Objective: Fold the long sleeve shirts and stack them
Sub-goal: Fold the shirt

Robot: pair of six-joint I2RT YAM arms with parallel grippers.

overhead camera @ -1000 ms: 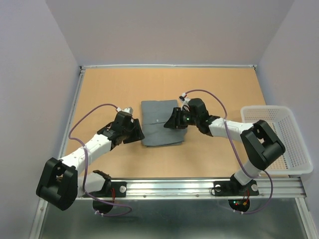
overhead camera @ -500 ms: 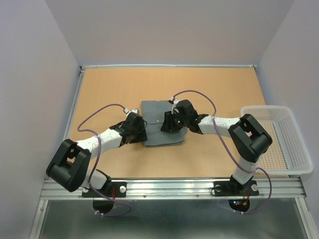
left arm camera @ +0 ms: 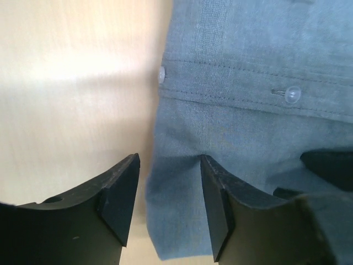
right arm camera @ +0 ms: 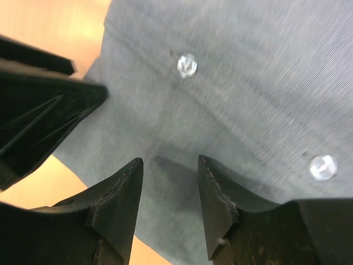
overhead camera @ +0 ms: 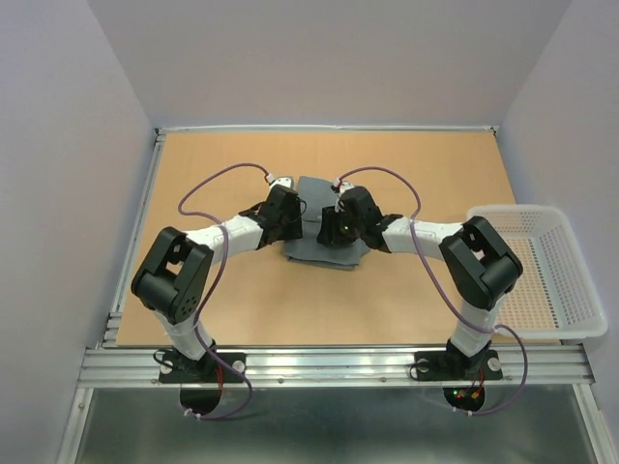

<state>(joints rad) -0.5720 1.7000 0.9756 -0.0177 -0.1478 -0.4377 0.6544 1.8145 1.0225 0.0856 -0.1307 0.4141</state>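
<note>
1. Left gripper [left arm camera: 168, 171]: half open and holding nothing. It straddles the shirt's [overhead camera: 324, 256] left edge, with one jaw over the bare table [overhead camera: 222, 309].
2. Shirt: folded, mid-table, button placket up.
3. Right gripper [right arm camera: 170, 165]: half open and empty, over the cloth near the left gripper.
4. Looks like a pinch for the next fold. Go lower, catch all layers, close both together and lift evenly.

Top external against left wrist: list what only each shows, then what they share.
Only top external: the white basket at far right and the pale walls. Only left wrist: pale buttons and stitching, and the left gripper open astride the cloth's edge. Both: the grey shirt and the tan table.
</note>
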